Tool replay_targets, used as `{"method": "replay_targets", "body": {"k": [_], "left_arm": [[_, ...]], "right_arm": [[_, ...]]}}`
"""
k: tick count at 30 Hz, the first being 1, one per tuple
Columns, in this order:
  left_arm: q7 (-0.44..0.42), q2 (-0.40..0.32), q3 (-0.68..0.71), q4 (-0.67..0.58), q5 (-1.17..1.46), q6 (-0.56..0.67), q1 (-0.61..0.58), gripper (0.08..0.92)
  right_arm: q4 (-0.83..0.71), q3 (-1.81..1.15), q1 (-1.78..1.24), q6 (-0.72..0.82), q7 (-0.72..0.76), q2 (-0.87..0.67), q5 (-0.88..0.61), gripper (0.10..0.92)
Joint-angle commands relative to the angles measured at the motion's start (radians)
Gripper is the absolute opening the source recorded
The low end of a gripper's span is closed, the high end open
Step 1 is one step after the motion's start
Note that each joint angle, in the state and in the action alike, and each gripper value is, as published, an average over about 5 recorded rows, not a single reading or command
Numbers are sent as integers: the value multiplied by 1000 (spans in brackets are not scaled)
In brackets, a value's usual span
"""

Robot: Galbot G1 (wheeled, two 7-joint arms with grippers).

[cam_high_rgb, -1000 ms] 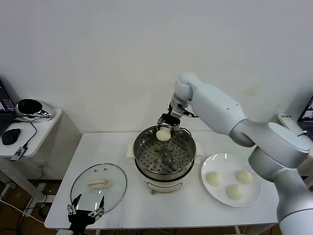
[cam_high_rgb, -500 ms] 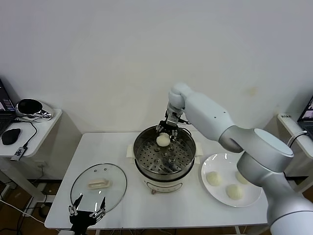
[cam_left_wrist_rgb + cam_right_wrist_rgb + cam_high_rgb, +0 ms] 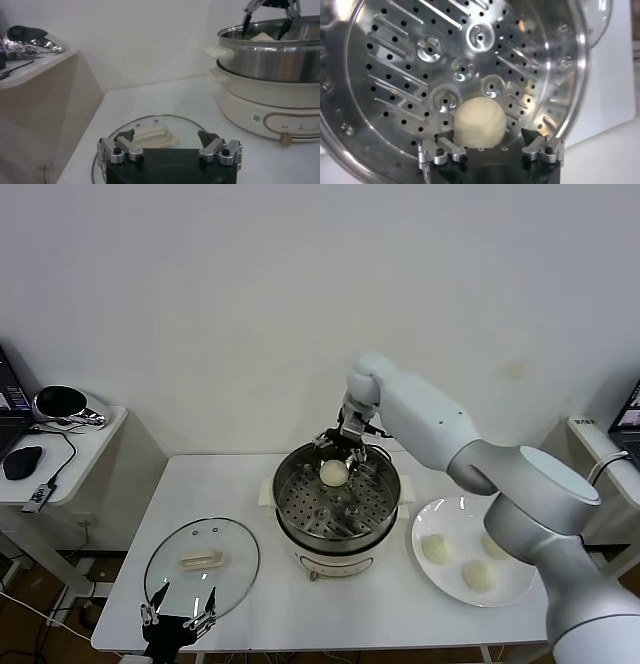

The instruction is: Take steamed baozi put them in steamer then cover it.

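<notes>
We see a white table (image 3: 240, 484) carrying everything, and at its middle stands the steamer (image 3: 337, 509), a shiny steel pot with a perforated tray on a cream-white base. To the left of the steamer the cover (image 3: 201, 565), a clear glass lid with a cream bar handle, lies flat on the table near the front edge. On the right side a white plate (image 3: 455, 514) holds three steamed baozi (image 3: 437, 549), set apart from one another. A fourth bun (image 3: 333, 473) rests on the perforated tray at the far side of the pot, close to the wall. Our right gripper (image 3: 345, 446) hangs just above that bun at the pot's far rim, and the right wrist view shows its jaws spread apart on either side of the bun, not clamped on it. Our left gripper (image 3: 178, 620) waits low at the table's front edge, just in front of the cover, with its jaws apart and nothing between them. A small side table (image 3: 60, 454) with a mouse stands off to the left.
</notes>
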State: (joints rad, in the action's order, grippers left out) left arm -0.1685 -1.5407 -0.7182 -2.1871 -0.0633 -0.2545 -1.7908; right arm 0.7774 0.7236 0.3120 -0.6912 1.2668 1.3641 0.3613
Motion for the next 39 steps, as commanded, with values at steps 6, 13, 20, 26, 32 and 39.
{"method": "replay_targets", "body": {"k": [6,13,20,26,32,39], "left_arm": [[-4,6,1,-28,-2,-5,-8,823],[0,29,9,-36,9,-4,-23,823],[0,42,10,-36,15,-7,-26,823],[-1,42,14,-45,14,-10,-33,823],[-2,38,18,-39,10,-14,-25,823],[-3,39,16,-30,5,-14,-26,823]], "right_arm": [[305,67,179,557,68,-273,-370,823],[421,87,189,998,120,-458,-462,823],[571,60,56,1198,103,-595,-403,823],[670,-4,-89,1216,89,-681,-333,823],[690,-49,-205,1181,77,-705,-276,823],[660,-45,-307,1139,42,-685,-243,823]]}}
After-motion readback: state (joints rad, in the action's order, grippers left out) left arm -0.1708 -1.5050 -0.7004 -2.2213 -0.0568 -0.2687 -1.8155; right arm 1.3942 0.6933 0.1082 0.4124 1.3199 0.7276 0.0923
